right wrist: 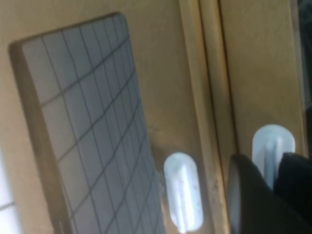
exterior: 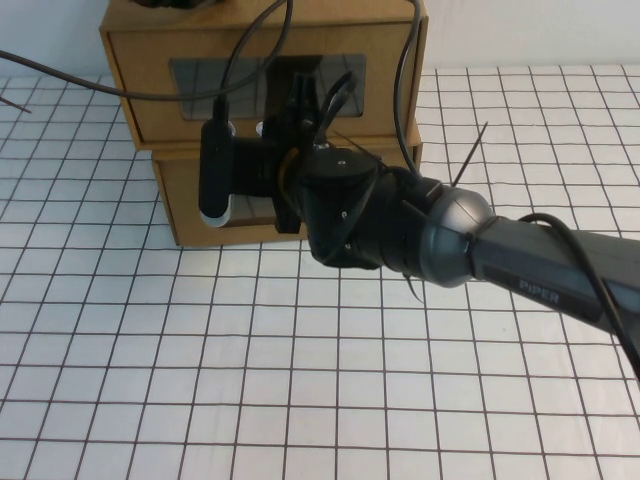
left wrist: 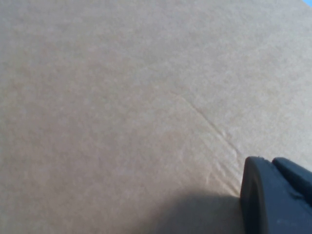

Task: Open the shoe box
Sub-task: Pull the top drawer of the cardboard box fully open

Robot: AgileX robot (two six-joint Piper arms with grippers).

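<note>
Two cardboard boxes sit stacked at the far side of the table (exterior: 200,380), the upper shoe box (exterior: 140,80) square on top of the lower shoe box (exterior: 185,200), both with their fronts turned toward the robot. The right arm reaches in from the right, and the right gripper (exterior: 298,110) is pressed up to those fronts, about where the two boxes meet.

Over to the right wrist camera, where it's much clearer. The right gripper (right wrist: 275,163) has its two dark fingers (right wrist: 248,195) narrowed to a slim gap, and a white handle (right wrist: 273,144) stands up from between them. Both fingers look to be against its raised ridge, so that's a pinch on the handle. Just across the cardboard seam is a second white handle (right wrist: 183,192), free of the fingers, and beside that one is a glossy window (right wrist: 83,122) mirroring the table's grid (which box each handle belongs to can't be told from here).

The left gripper (left wrist: 275,195) shows only as a dark corner in its own wrist camera, very close to a plain cardboard face (left wrist: 122,97) that fills the whole view. Whether it's open or closed can't be told, and nothing shows in its grasp.
</note>
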